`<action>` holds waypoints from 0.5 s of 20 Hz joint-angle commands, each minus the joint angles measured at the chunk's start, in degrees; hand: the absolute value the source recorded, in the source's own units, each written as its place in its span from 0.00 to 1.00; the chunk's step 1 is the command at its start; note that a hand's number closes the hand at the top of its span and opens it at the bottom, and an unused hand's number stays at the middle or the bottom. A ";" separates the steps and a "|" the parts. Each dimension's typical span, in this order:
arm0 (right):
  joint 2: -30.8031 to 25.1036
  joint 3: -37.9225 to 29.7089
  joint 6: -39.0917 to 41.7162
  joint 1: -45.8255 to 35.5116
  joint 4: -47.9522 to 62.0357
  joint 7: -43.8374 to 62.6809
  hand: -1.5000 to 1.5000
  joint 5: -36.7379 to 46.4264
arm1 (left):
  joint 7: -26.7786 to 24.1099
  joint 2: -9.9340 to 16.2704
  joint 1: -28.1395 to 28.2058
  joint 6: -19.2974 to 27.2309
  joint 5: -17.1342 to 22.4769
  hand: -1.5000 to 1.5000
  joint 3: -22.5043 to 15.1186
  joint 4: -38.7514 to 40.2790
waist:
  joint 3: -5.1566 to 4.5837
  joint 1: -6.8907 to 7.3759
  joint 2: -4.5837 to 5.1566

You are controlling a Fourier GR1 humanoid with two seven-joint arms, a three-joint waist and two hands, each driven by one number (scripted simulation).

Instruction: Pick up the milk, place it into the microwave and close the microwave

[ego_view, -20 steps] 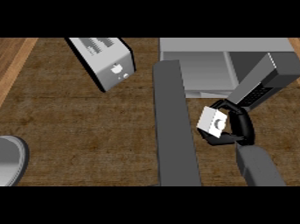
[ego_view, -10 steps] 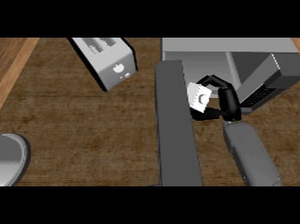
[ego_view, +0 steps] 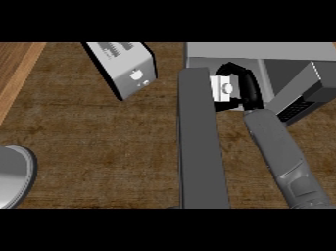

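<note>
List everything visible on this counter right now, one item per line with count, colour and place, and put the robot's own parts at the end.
milk carton: one, white, held at the microwave's opening, upper centre right.
microwave: one, grey, upper right, door open.
microwave door: one, dark grey, swung out, running down the centre.
toaster: one, silver with black sides, upper centre left.
round metal vessel: one, grey, lower left edge, only partly in view.
counter: one, brown wood-grain, lighter wood strip along the left.
right hand: one, black, curled round the milk carton.
right forearm: one, grey, lower right.
left hand: not in view.

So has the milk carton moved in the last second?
Yes. The right hand has carried the milk carton up the view, toward the microwave.
</note>
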 commanded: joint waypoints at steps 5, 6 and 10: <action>-2.57 -4.34 -7.97 -10.02 14.00 -1.57 1.00 1.28 | -1.38 0.26 -2.93 -0.73 -1.66 0.00 -0.62 2.14 | 0.09 2.49 1.26; -2.30 -5.04 -8.99 -10.36 14.54 -2.01 1.00 0.84 | -2.13 0.11 -2.44 -2.26 -1.35 0.00 -0.83 4.35 | 0.07 2.64 1.31; -4.73 -5.06 -14.62 -12.52 16.87 -1.39 1.00 2.60 | -1.74 1.26 -3.26 -1.98 -1.13 0.00 -0.30 3.76 | 0.10 3.68 1.81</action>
